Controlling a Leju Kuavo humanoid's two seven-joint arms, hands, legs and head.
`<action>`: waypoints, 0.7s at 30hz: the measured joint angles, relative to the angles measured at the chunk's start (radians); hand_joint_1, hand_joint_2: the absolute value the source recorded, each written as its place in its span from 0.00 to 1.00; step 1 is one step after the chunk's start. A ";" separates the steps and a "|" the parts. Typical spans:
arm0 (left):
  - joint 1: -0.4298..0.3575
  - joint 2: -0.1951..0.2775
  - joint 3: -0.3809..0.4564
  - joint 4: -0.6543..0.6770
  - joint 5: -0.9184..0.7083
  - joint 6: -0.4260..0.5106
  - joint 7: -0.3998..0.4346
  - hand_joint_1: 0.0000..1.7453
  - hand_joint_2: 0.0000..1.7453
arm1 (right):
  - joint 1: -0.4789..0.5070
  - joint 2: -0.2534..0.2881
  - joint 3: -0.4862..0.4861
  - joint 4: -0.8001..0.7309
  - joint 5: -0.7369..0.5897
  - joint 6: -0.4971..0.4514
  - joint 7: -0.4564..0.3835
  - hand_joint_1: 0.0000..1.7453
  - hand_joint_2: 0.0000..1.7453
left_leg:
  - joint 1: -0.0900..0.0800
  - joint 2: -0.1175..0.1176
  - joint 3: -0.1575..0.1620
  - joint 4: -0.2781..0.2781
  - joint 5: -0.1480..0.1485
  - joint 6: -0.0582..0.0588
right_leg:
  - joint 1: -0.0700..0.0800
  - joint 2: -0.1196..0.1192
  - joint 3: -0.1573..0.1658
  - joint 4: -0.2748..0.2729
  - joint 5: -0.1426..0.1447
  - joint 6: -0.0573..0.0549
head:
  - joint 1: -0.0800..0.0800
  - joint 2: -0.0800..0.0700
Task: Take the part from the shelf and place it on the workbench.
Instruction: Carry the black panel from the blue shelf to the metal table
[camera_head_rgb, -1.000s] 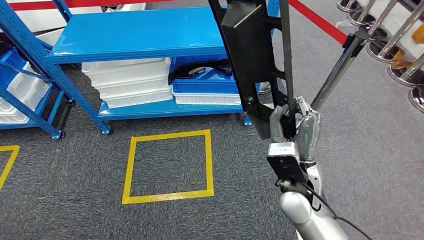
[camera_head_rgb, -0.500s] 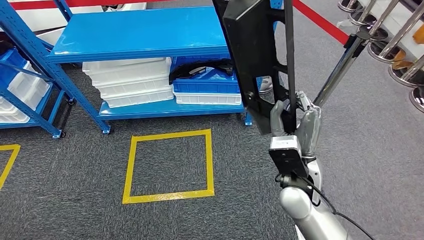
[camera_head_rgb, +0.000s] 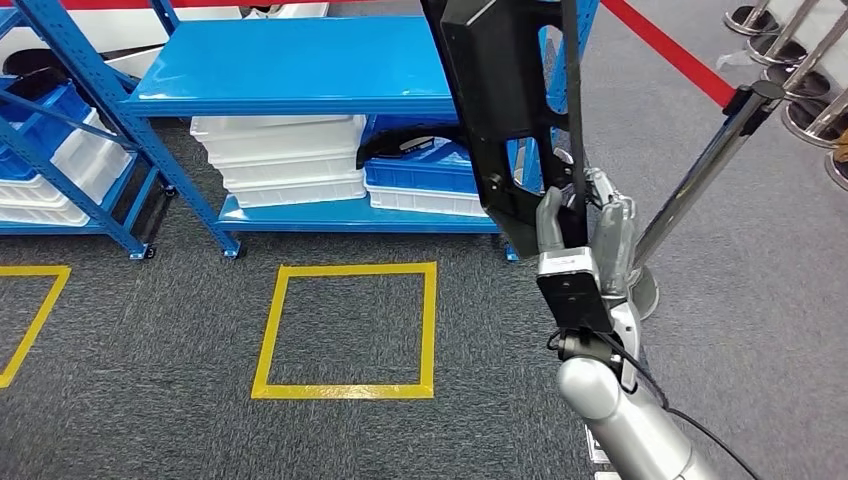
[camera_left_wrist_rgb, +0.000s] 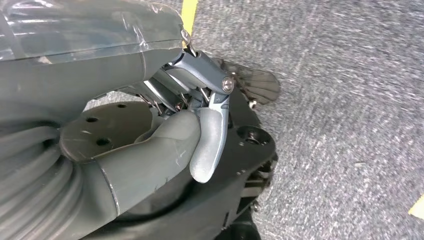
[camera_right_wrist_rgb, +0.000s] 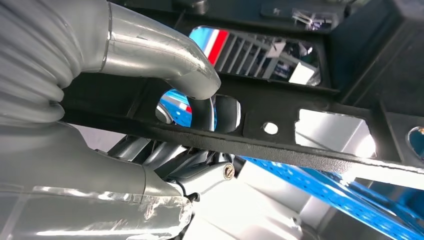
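The part (camera_head_rgb: 505, 110), a long black plastic panel with cut-out holes, stands nearly upright in the air, in front of the right end of the blue shelf (camera_head_rgb: 290, 65). It is clear of the shelf boards and touches no surface. The right hand (camera_head_rgb: 585, 225) grips it near its lower end. In the right wrist view the thumb (camera_right_wrist_rgb: 165, 55) lies over one rib of the part (camera_right_wrist_rgb: 280, 125) and a dark finger hooks through one of its openings, so the grasp is firm on that rib.

The left hand (camera_left_wrist_rgb: 150, 150) hangs over the grey carpet (camera_left_wrist_rgb: 340, 100), fingers curled in toward the thumb, nothing in them.

On the lower board of the shelf, a stack of white trays (camera_head_rgb: 285, 160) sits toward the left. Just beside it to the right, a blue crate (camera_head_rgb: 420, 170) rests on another white tray with a black curved piece lying in it. On the carpet in front of the shelf, a yellow tape square (camera_head_rgb: 350, 330). To the right of the shelf, a slanting metal post (camera_head_rgb: 700, 180) with a red tape line (camera_head_rgb: 665, 50) running behind it.
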 joint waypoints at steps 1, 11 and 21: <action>0.003 0.000 0.001 0.000 0.002 0.003 -0.002 1.00 1.00 | -0.004 0.000 0.005 0.004 -0.003 0.000 -0.002 1.00 1.00 | 0.000 0.006 -0.002 0.008 -0.004 -0.003 | 0.001 -0.010 0.001 0.000 -0.001 -0.008 | -0.003 0.000; 0.012 0.000 0.015 0.001 -0.002 0.000 -0.012 1.00 1.00 | -0.027 -0.001 0.032 0.032 -0.007 0.000 0.000 1.00 1.00 | -0.059 0.146 -0.109 0.129 0.020 0.063 | 0.041 -0.123 0.032 -0.003 -0.030 -0.044 | -0.020 0.000; 0.015 -0.001 0.016 0.000 -0.009 -0.015 -0.009 1.00 1.00 | -0.040 -0.007 0.048 0.043 -0.009 0.000 0.013 1.00 1.00 | -0.055 0.088 -0.071 0.018 0.053 0.081 | 0.035 -0.048 -0.070 0.222 -0.149 -0.009 | 0.001 0.000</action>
